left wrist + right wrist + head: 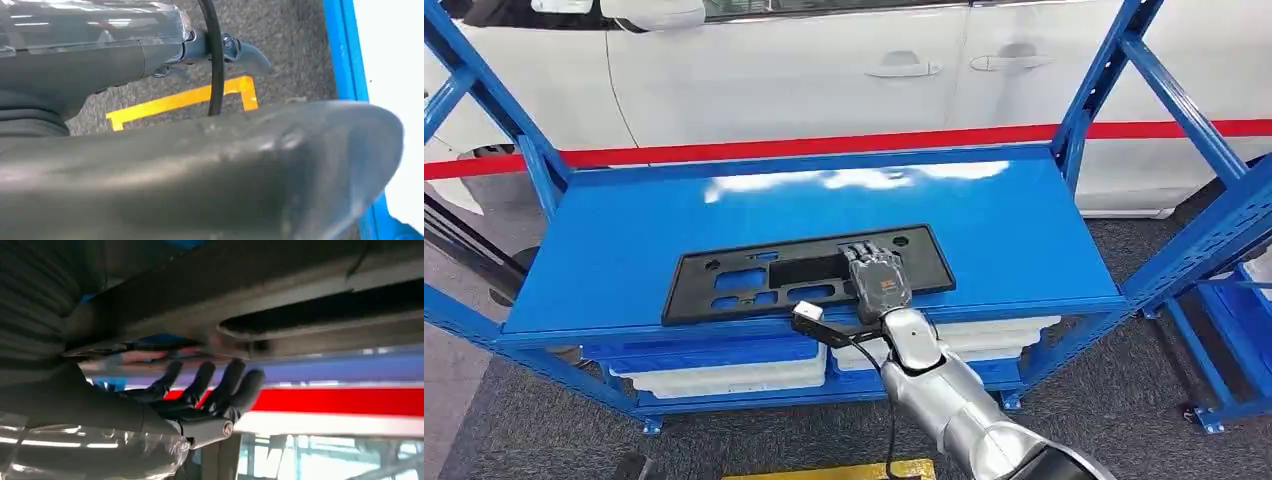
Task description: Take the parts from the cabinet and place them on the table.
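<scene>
A long black plastic panel (754, 275) with several cut-outs lies flat on the top blue shelf (624, 240), near its front edge. My right hand (879, 280) lies on the panel's right part, fingers stretched forward over it. In the right wrist view the dark fingers (210, 387) are spread apart close along the panel's surface (250, 290), not closed around it. My left hand (250, 170) hangs over the carpet, a thick grey shape blurred and near the lens, with nothing in it.
White bins (724, 378) sit on the lower shelf. Blue uprights (1114, 70) frame the rack, and a second blue rack (1234, 300) stands at the right. A white car (824, 70) is behind. Yellow floor tape (175, 100) marks the grey carpet.
</scene>
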Robot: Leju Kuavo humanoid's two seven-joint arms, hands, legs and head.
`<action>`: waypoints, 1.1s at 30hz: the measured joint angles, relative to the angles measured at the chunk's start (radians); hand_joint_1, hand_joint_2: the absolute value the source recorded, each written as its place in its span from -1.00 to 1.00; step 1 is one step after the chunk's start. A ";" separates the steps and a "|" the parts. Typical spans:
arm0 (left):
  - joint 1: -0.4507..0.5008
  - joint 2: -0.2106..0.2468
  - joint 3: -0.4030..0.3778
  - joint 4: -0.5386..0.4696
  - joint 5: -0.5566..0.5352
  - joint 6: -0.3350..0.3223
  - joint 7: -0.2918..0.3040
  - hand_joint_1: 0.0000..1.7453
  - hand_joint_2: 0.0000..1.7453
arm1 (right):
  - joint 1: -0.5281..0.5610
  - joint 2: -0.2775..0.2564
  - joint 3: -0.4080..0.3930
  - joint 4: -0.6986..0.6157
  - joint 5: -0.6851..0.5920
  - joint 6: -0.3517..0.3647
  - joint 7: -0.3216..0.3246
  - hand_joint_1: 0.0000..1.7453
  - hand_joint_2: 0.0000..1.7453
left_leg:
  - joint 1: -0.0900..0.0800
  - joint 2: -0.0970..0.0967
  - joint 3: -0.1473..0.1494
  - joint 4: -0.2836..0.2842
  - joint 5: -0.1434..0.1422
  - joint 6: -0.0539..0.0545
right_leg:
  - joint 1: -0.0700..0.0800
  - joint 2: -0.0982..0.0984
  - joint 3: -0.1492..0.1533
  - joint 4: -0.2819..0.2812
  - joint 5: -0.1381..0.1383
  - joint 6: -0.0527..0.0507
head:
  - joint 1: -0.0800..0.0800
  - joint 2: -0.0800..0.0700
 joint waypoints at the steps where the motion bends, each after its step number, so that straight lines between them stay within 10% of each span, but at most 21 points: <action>1: 0.002 -0.001 0.000 0.000 0.002 0.000 0.000 -1.00 -1.00 | -0.003 -0.002 -0.005 0.005 0.000 -0.005 -0.002 1.00 1.00 | 0.000 0.000 0.018 -0.040 0.032 0.001 | 0.000 0.001 0.001 0.002 -0.002 0.001 | 0.000 0.000; 4: -0.001 -0.002 0.000 0.000 0.008 0.000 0.000 -1.00 -1.00 | -0.013 -0.004 -0.014 0.013 0.000 -0.008 -0.008 1.00 1.00 | 0.000 0.002 0.147 -0.303 0.141 0.012 | 0.000 0.003 0.012 0.011 -0.014 0.010 | 0.000 0.000; 10: -0.001 -0.011 0.000 0.000 0.011 -0.001 -0.002 -1.00 -1.00 | -0.017 -0.013 -0.035 0.021 0.005 -0.008 -0.012 1.00 1.00 | 0.000 0.001 0.162 -0.327 0.144 0.045 | 0.004 0.006 0.011 0.020 -0.024 0.040 | 0.001 0.000; 13: -0.002 -0.014 0.000 0.000 0.011 -0.001 -0.004 -1.00 -1.00 | -0.012 -0.019 -0.047 0.021 0.002 -0.011 -0.023 1.00 1.00 | 0.001 0.002 0.157 -0.329 0.147 0.055 | -0.002 0.005 -0.087 0.216 -0.134 0.053 | 0.000 0.000; 15: 0.001 -0.016 0.000 0.000 0.013 -0.001 -0.003 -1.00 -1.00 | -0.002 -0.024 -0.053 0.020 -0.009 -0.016 -0.043 1.00 1.00 | 0.000 0.002 0.155 -0.328 0.147 0.055 | -0.006 0.004 -0.141 0.319 -0.157 0.058 | 0.001 0.000; 19: 0.005 -0.022 0.001 0.000 0.030 0.000 -0.004 -1.00 -1.00 | 0.018 -0.024 -0.074 -0.015 -0.122 -0.021 -0.151 1.00 1.00 | 0.000 -0.002 0.166 -0.327 0.143 0.049 | -0.006 0.004 -0.008 0.049 -0.002 0.045 | 0.001 0.000; 25: 0.021 -0.024 0.023 0.000 0.063 0.006 -0.023 -1.00 -1.00 | 0.129 0.003 -0.095 -0.299 -0.612 0.128 -0.384 1.00 1.00 | 0.004 0.003 0.174 -0.323 0.127 0.012 | -0.003 0.003 0.028 -0.016 -0.001 0.012 | 0.000 0.000; 28: 0.037 -0.027 0.038 0.001 0.074 0.006 -0.048 -1.00 -1.00 | 0.222 0.002 -0.074 -0.536 -0.937 0.216 -0.438 1.00 1.00 | 0.003 0.003 0.095 -0.142 0.014 0.003 | -0.001 -0.001 0.027 -0.019 -0.002 0.002 | 0.000 0.000; 29: 0.042 -0.026 0.046 0.001 0.079 0.005 -0.058 -1.00 1.00 | 0.252 -0.005 -0.066 -0.619 -1.016 0.230 -0.443 1.00 1.00 | 0.003 0.003 0.061 -0.071 -0.016 0.000 | 0.000 -0.003 0.025 -0.017 -0.003 0.001 | 0.000 0.000; 31: 0.055 -0.026 0.061 0.001 0.085 0.005 -0.069 -1.00 1.00 | 0.301 -0.028 -0.055 -0.773 -1.125 0.256 -0.449 1.00 1.00 | 0.003 0.003 0.035 -0.019 -0.012 0.000 | 0.001 -0.004 0.019 -0.010 -0.005 0.000 | 0.000 0.000; 33: 0.063 -0.026 0.074 0.001 0.089 0.005 -0.077 -1.00 1.00 | 0.332 -0.044 -0.051 -0.881 -1.188 0.279 -0.450 1.00 1.00 | 0.003 0.003 0.107 -0.162 0.074 0.005 | 0.002 -0.001 0.020 -0.002 -0.013 0.004 | 0.000 0.000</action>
